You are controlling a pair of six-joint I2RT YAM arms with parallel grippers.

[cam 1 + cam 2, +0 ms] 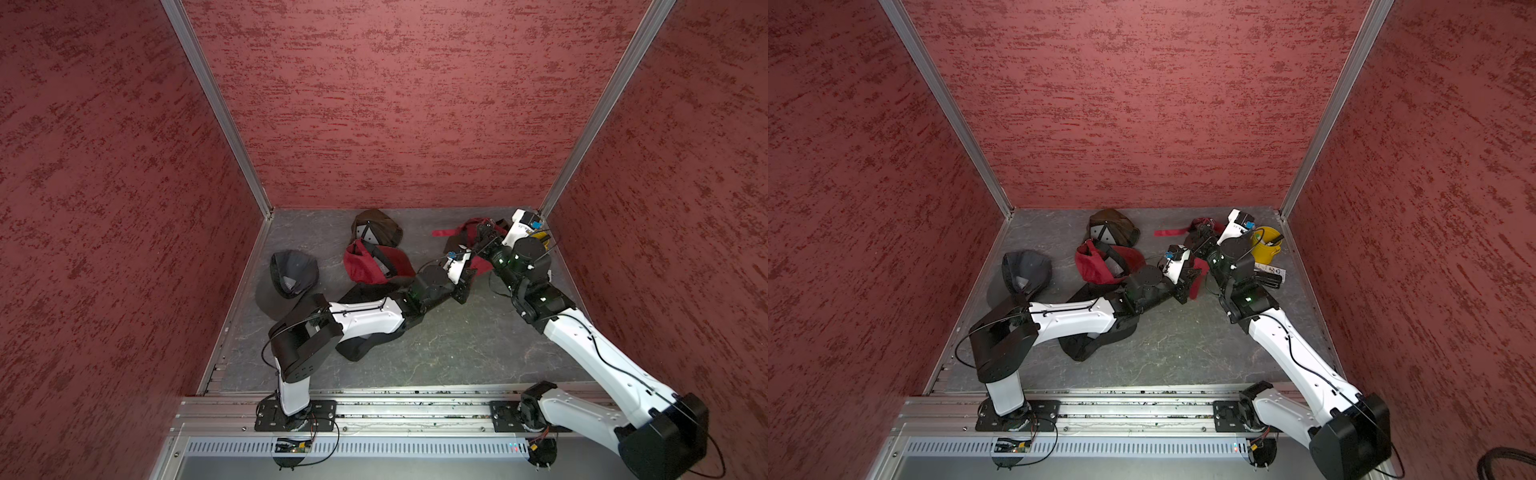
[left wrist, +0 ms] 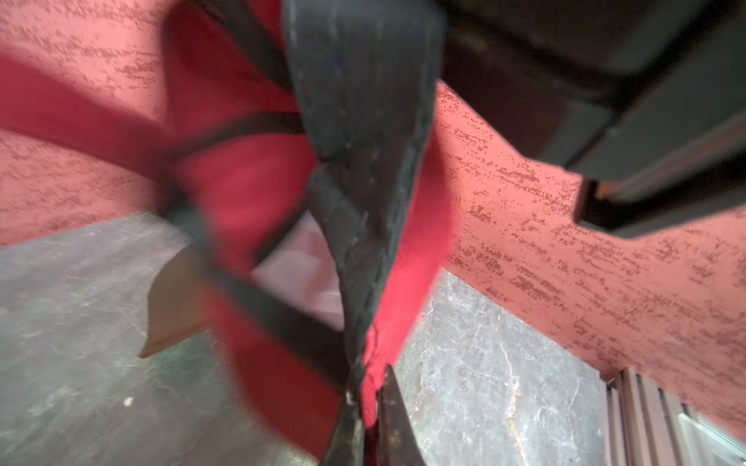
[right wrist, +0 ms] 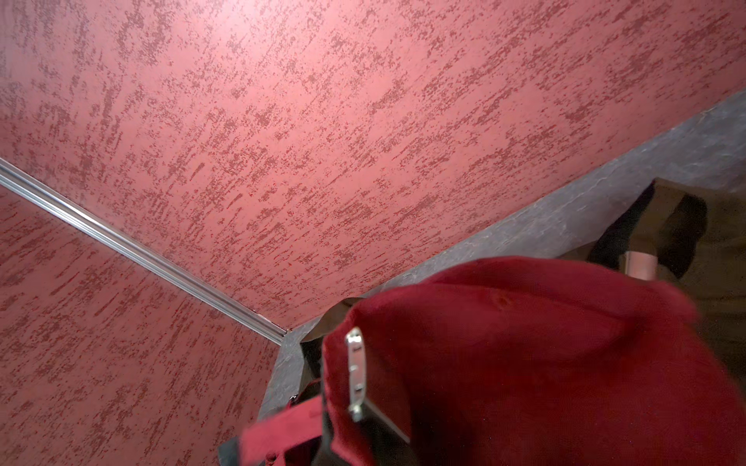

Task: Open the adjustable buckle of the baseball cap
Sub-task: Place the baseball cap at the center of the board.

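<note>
In the right wrist view the buckle (image 3: pixel 356 375) is shown on the red cap (image 3: pixel 524 343), gripped by the left end effector (image 2: pixel 369 419) and right end effector (image 1: pixel 483 235), both closed, so a straight pull is advised.

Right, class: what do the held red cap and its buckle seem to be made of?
The red cap looks like soft matte cloth, perhaps cotton: it folds and creases. Its buckle seems polished silver metal: it glints, with small rivets.

no legible text or labels
</note>
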